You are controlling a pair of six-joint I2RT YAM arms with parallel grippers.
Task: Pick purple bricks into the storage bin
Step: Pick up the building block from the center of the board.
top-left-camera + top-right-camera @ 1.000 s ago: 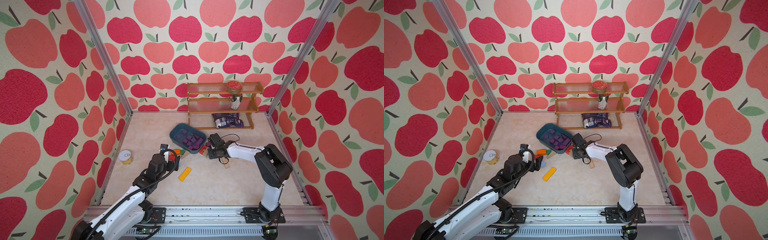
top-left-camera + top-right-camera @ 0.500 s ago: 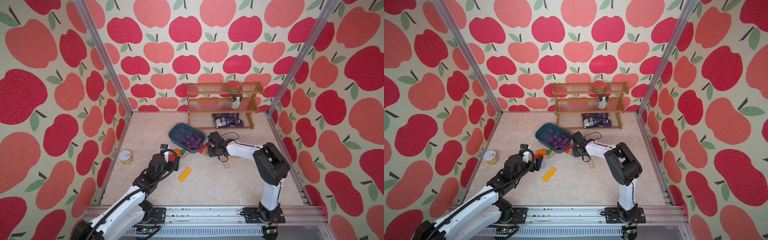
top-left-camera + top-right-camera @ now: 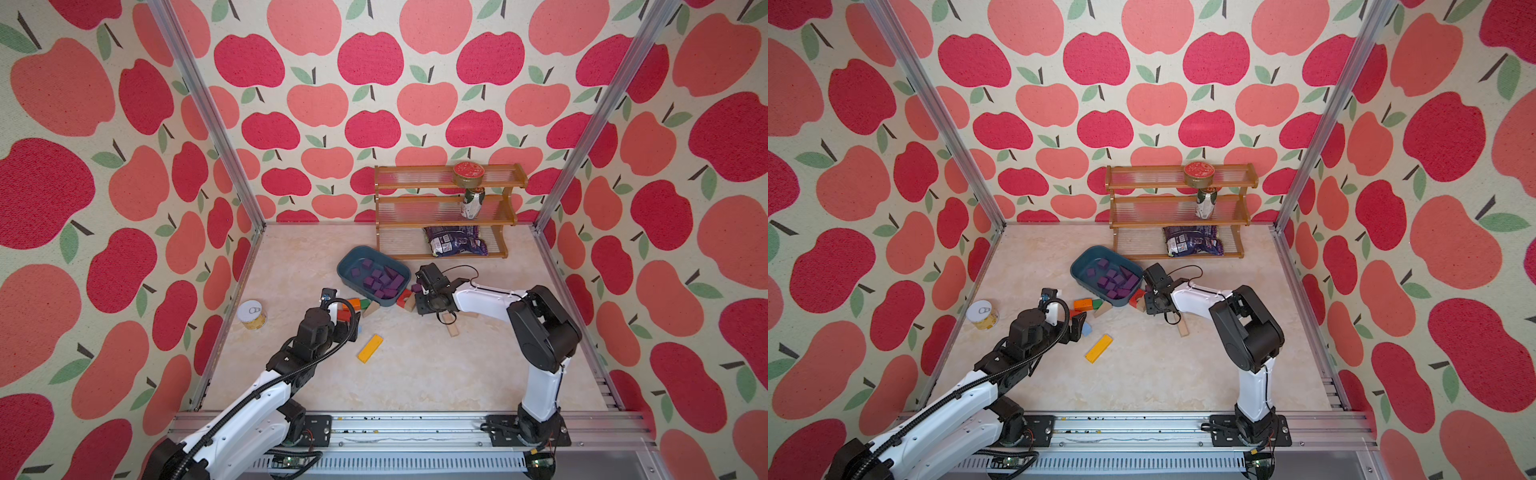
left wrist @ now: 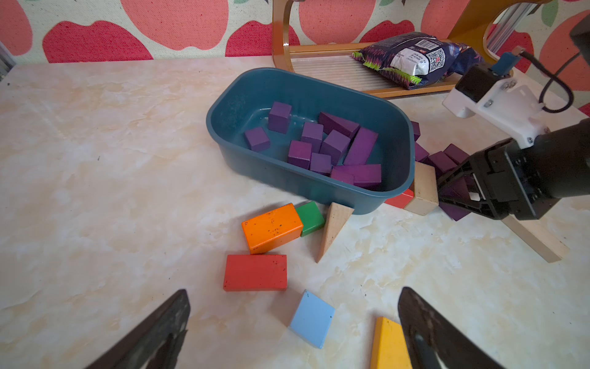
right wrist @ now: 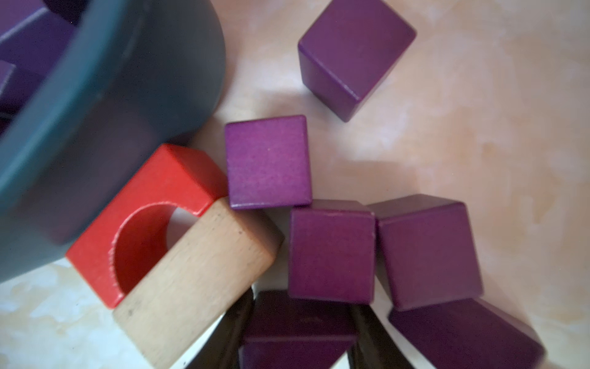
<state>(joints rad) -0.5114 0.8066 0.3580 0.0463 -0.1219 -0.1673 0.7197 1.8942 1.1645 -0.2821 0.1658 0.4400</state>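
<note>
A: How far is the work, please?

B: I judge it is more than half done. About a dozen purple bricks [image 4: 335, 145] lie inside the storage bin [image 4: 281, 175], which stands on the bench [image 4: 95, 159] in front of the wooden rack [image 3: 407, 212].

A: And what is left?

B: Five loose bricks [image 5: 332, 252] lie on the bench just beside the bin, close together, next to a red arch block [image 5: 153, 191]. A sixth one, the gripped brick [image 5: 300, 316], sits between the fingers of the right end effector [image 4: 440, 195]. This one is clenched on it, low at the bench, not yet over the bin.

A: And the left end effector [image 4: 293, 292]?

B: It is released, wide and empty, near the coloured blocks [image 4: 271, 228], which I think must stay out.
</note>
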